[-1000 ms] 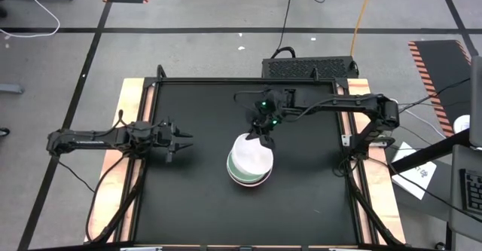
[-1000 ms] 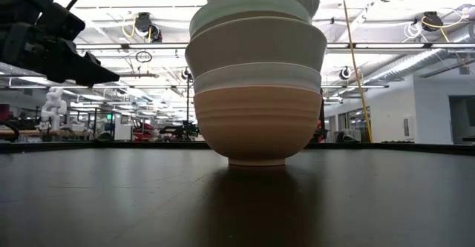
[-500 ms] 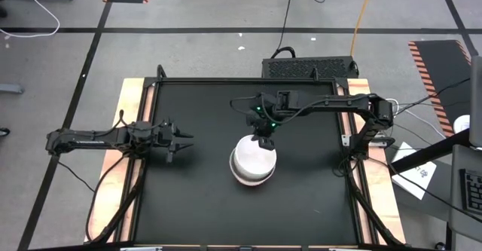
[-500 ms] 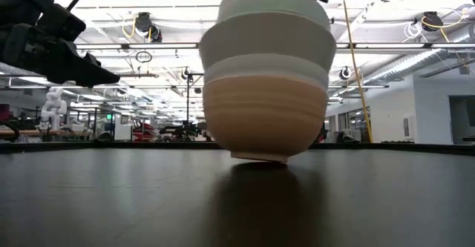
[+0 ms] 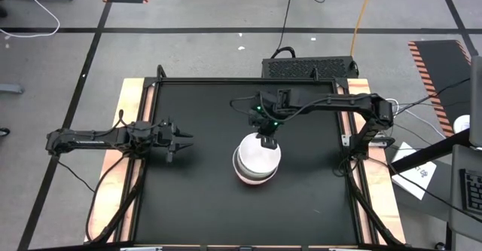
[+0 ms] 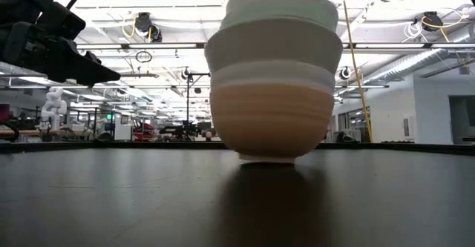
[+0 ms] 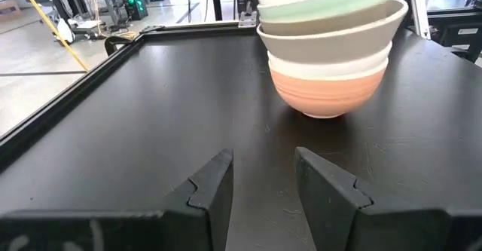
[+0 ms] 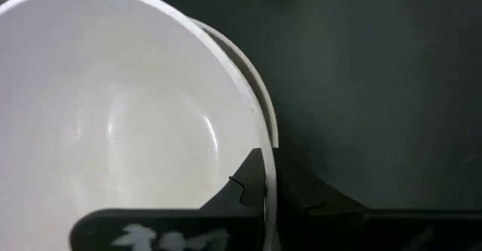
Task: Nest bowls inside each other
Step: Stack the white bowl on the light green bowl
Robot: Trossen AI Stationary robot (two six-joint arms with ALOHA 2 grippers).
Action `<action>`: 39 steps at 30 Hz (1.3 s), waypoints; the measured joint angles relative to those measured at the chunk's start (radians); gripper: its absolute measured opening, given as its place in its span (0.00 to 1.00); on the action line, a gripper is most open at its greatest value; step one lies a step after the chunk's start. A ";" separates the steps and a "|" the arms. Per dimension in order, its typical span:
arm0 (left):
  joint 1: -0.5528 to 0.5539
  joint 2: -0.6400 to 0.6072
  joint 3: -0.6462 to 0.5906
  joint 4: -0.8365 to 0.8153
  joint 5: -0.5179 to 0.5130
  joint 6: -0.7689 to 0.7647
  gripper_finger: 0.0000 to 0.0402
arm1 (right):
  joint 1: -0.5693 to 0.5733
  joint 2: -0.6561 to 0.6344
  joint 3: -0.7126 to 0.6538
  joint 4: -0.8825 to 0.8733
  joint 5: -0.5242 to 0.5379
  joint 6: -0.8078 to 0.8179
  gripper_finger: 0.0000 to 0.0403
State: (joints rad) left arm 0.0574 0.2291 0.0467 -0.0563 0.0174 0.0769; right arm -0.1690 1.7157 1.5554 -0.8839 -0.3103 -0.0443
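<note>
Right fingers [image 8: 260, 177] pinch top white bowl [image 8: 113, 115] rim.

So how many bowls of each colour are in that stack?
White bowls: 2 (top white bowl, lower white bowl)
Salmon-orange bowl: 1
Beige-grey bowl: 1
Mint green bowl: 1
Total: 5 bowls showing
</note>
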 joint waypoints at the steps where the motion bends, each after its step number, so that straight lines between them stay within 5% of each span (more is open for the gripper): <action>1: 0.000 0.000 0.000 0.000 0.000 0.000 0.36 | 0.004 0.000 0.019 -0.019 0.000 -0.002 0.00; 39: 0.000 0.000 0.002 0.001 0.000 -0.013 0.36 | 0.033 0.073 0.084 -0.154 -0.008 0.032 0.00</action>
State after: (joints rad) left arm 0.0574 0.2291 0.0483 -0.0555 0.0174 0.0644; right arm -0.1364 1.7885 1.6394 -1.0375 -0.3183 -0.0126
